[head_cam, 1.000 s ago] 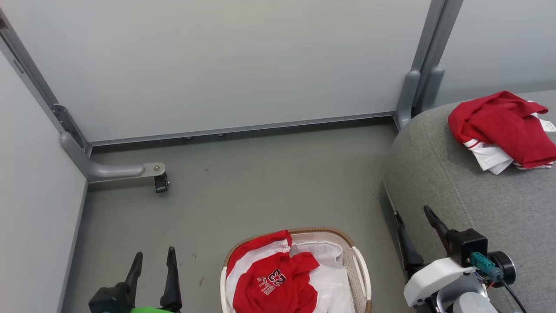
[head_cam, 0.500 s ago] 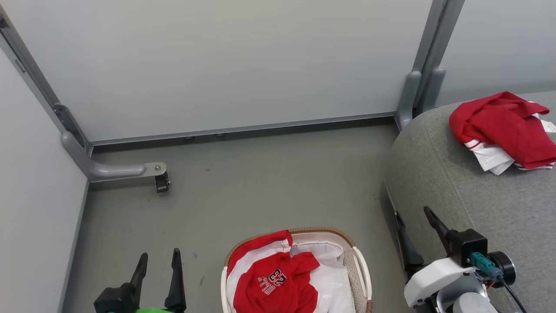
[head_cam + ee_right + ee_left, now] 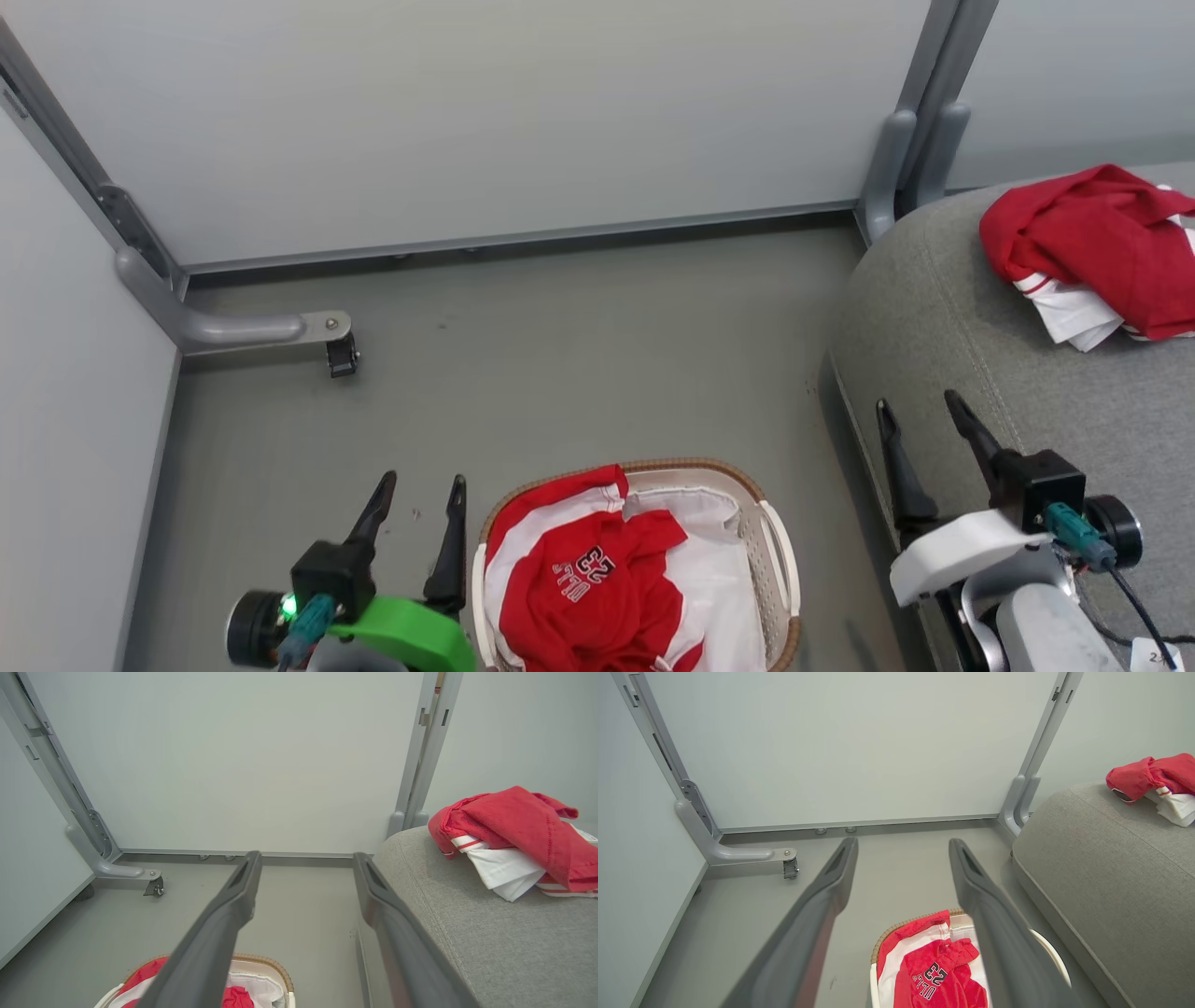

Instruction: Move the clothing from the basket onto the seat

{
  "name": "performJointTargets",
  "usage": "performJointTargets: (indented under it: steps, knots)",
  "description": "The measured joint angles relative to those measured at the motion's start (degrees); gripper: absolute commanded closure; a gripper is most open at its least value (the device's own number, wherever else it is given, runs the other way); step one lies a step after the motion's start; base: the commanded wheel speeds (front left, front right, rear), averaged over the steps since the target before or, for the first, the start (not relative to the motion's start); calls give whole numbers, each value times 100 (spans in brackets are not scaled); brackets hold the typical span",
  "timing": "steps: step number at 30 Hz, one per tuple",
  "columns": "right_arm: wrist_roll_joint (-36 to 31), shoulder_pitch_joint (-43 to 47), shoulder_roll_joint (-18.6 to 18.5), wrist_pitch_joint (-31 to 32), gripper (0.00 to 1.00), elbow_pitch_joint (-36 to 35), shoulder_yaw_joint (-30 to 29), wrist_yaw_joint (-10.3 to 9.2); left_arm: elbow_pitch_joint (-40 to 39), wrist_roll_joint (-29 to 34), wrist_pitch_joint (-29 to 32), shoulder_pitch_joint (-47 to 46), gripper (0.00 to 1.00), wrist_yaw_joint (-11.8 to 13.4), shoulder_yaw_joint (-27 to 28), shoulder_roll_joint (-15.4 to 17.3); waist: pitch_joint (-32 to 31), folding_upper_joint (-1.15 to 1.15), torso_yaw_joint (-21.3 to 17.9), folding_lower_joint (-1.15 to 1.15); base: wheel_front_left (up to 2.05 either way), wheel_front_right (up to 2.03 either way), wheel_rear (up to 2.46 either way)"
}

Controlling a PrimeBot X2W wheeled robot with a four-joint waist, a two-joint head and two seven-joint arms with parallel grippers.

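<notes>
Red garment [image 3: 579,607] printed "23" in basket [image 3: 695,464], left tool [image 3: 423,479] and right tool [image 3: 917,401] both spread

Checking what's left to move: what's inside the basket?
A red garment with "23" lettering and white panels lies on a white garment in the basket. Whatever lies beneath is covered.

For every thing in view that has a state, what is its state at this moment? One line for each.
left gripper: open, empty, left of the basket.
right gripper: open, empty, at the seat's front edge.
basket: upright on the floor, two garments inside.
red "23" garment: crumpled in the basket, on a white garment.
red and white garment: heaped on the seat.
seat: carries one garment.
</notes>
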State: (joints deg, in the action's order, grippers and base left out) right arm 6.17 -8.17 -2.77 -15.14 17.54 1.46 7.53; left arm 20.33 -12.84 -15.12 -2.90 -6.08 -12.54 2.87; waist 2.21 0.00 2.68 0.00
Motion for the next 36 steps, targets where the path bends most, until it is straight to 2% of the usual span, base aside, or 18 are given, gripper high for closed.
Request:
performJointTargets:
  steps: [3,8,20,28,31,36]
  knots:
    - [-98,-215,0,0,0,-145,-115,0,236,134,-1,-417,0,-46,-267,-1,207,0,-14,0,0,0,0]
    - [-260,-535,0,1,0,-379,-294,0,1060,194,45,-1101,0,-99,-951,-2,616,0,-62,0,0,0,0]
    - [-465,-1163,-2,1,0,-876,-522,0,2829,-77,553,-2621,0,-125,-2702,-16,1849,0,-307,1,0,0,0]
    - [-399,-1552,-3,1,0,-1158,-378,0,3797,52,849,-3353,0,-131,-3337,-15,2717,0,-497,1,0,0,0]
    - [-348,-1668,-3,0,0,-1232,-297,0,4220,302,989,-3598,0,-119,-3599,-19,3047,0,-578,2,0,0,0]
    - [-243,-1820,-3,0,0,-1278,-171,0,4751,475,1113,-3901,0,-96,-3806,-11,3498,0,-712,2,0,0,0]
